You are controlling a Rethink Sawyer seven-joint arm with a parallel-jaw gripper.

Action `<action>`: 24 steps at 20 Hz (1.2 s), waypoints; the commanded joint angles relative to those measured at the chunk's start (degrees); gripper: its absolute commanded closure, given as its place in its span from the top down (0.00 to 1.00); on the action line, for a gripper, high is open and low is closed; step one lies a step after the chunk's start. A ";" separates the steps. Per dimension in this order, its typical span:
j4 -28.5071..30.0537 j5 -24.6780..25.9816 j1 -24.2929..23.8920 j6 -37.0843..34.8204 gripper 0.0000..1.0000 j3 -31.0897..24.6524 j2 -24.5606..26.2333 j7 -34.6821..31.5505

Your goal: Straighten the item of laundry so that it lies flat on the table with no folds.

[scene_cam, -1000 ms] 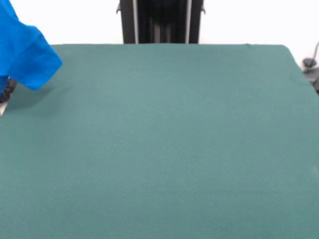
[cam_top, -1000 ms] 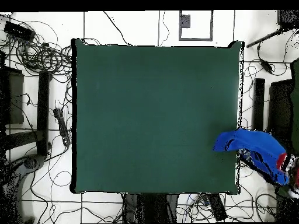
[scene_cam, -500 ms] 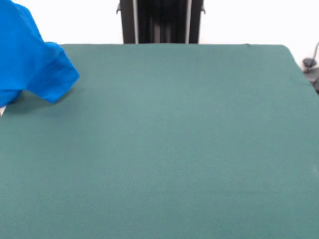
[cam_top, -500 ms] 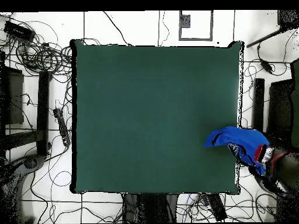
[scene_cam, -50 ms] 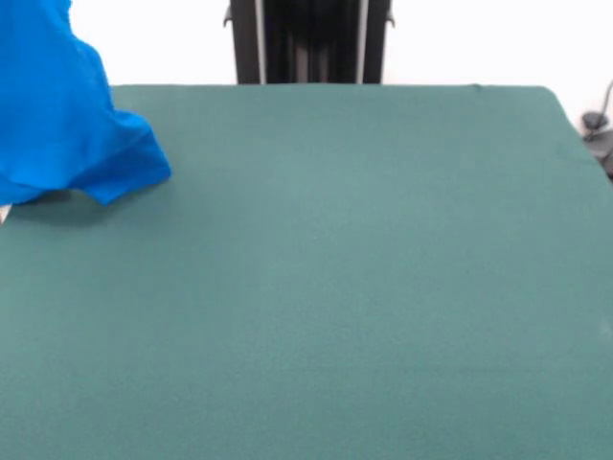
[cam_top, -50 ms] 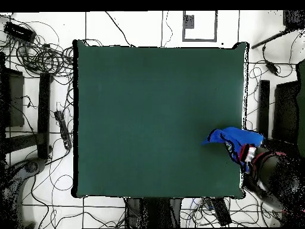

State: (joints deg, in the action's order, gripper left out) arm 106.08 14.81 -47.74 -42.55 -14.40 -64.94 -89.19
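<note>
Bunched blue shirt (scene_cam, -50 ms: 67,125) hangs above green table's edge; gripper pinching it.

White tiled floor (cam_top, -50 ms: 125,27) all round, crossed by dark grout lines and strewn with loose black cables (cam_top, -50 ms: 36,56), thickest at the overhead view's left side. Long dark bars (cam_top, -50 ms: 43,113) lying among those cables, perhaps stands or rails, hard to tell. A grey-framed square panel (cam_top, -50 ms: 199,25) set on the floor near the top edge. More dark equipment (cam_top, -50 ms: 285,113) stacked along the right side. In the front view, a plain white wall (scene_cam, -50 ms: 479,38), evenly lit, with a black upright column (scene_cam, -50 ms: 309,40) standing against it. Cable ends (scene_cam, -50 ms: 599,129) at the right edge.
</note>
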 commanded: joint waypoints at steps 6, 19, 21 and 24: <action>11.30 -6.01 6.30 1.57 0.00 -3.02 -2.81 -3.71; 10.40 -10.12 12.60 -1.87 0.00 -0.30 -5.02 -7.47; 10.32 -10.20 13.10 -2.09 0.00 0.21 -5.26 -7.72; 10.99 -10.65 13.88 -1.55 0.00 0.98 -5.46 -8.04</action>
State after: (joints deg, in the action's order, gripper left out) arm 109.53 7.02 -36.94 -42.40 -14.03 -70.03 -89.19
